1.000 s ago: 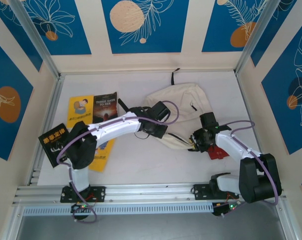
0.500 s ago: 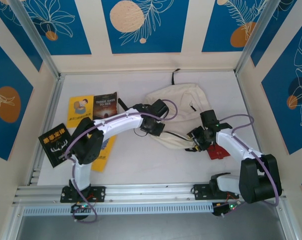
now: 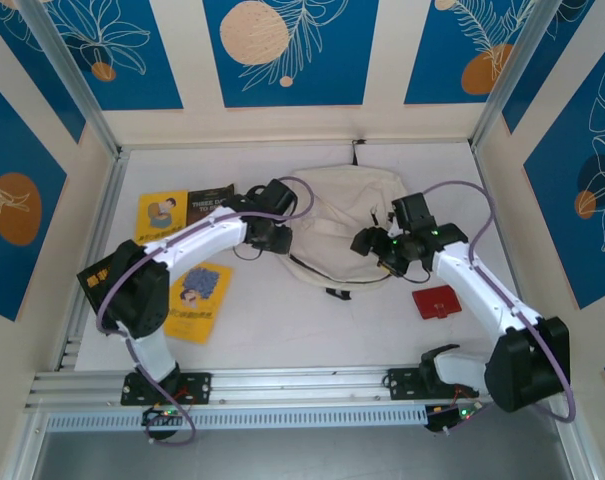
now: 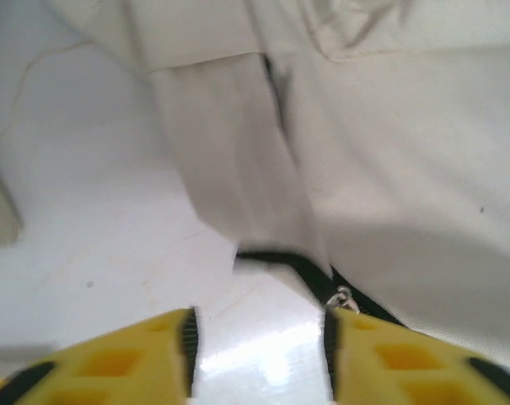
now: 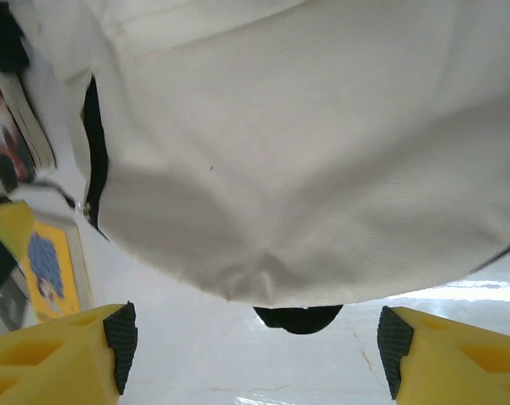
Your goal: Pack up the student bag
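The cream student bag (image 3: 347, 215) lies flat at the middle back of the table, with black zip lines and a strap at its near edge. My left gripper (image 3: 271, 239) is at the bag's left edge, open, with bare table between the fingers (image 4: 259, 337). Just ahead of its right finger sits a metal zip pull (image 4: 343, 297) on a black zip line. At the bag's right edge my right gripper (image 3: 366, 243) is open wide (image 5: 255, 337) and holds nothing. The bag's cloth (image 5: 305, 152) hangs just ahead of it, above a black tab (image 5: 298, 318).
A red flat thing (image 3: 437, 300) lies at the right front. On the left lie a yellow book (image 3: 161, 215), a dark book (image 3: 208, 196), a second yellow book (image 3: 195, 301) and a black book (image 3: 94, 279) partly under my left arm. Blue and cream walls ring the table.
Both grippers have moved toward the back, the left one also leftward. The bag has shifted toward the back and spread out. The front yellow book is uncovered.
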Motion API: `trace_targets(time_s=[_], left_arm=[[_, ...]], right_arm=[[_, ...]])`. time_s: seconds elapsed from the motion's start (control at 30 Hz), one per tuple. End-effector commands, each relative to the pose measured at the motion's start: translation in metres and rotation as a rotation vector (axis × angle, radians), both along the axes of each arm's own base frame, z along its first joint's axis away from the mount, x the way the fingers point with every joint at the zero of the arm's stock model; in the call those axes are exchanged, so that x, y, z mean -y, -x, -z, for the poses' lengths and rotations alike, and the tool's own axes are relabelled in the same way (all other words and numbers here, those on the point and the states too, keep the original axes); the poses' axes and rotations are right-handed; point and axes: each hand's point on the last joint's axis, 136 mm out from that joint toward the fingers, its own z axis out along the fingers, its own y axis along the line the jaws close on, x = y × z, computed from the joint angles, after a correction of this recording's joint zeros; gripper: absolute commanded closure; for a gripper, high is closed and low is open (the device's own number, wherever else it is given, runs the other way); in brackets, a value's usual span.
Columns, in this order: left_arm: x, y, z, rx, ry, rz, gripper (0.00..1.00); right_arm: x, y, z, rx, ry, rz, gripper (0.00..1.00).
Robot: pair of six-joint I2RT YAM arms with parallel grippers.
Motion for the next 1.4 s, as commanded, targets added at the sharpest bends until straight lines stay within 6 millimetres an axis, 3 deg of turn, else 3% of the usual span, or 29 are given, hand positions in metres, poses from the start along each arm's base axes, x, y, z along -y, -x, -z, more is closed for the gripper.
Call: trace_targets(time_s=[0.0, 0.17, 0.37, 0.5, 0.73, 0.87, 1.0, 1.13, 1.37], left_arm=[[-0.016, 0.002, -0.018, 0.031, 0.077, -0.099, 0.43], [-0.036, 0.013, -0.031, 0.05, 0.179, -0.212, 0.34], [-0.063, 0.027, -0.03, 0.034, 0.283, -0.332, 0.3], [-0.07, 0.032, -0.025, 0.018, 0.309, -0.365, 0.29], [-0.082, 0.035, -0.014, -0.002, 0.305, -0.404, 0.29], [-0.108, 0.036, -0.006, -0.012, 0.252, -0.458, 0.29], [-0.151, 0.044, 0.01, -0.046, 0.182, -0.553, 0.21], [-0.185, 0.059, 0.031, -0.099, 0.16, -0.65, 0.0], [-0.196, 0.086, 0.063, -0.186, 0.145, -0.71, 0.0]], right_arm=[[-0.027, -0.002, 0.001, 0.007, 0.053, -0.194, 0.22], [-0.069, -0.005, 0.022, -0.006, 0.173, -0.415, 0.24], [-0.107, 0.008, 0.047, -0.036, 0.205, -0.659, 0.32], [-0.11, 0.006, 0.064, -0.079, 0.25, -0.682, 0.43], [-0.115, -0.014, 0.072, -0.053, 0.313, -0.657, 0.59], [-0.113, -0.035, 0.078, -0.04, 0.378, -0.559, 0.63], [-0.104, -0.056, 0.086, -0.046, 0.426, -0.456, 0.62], [-0.11, -0.064, 0.077, -0.032, 0.358, -0.424, 0.58], [-0.126, -0.048, 0.03, 0.03, 0.152, -0.428, 0.36]])
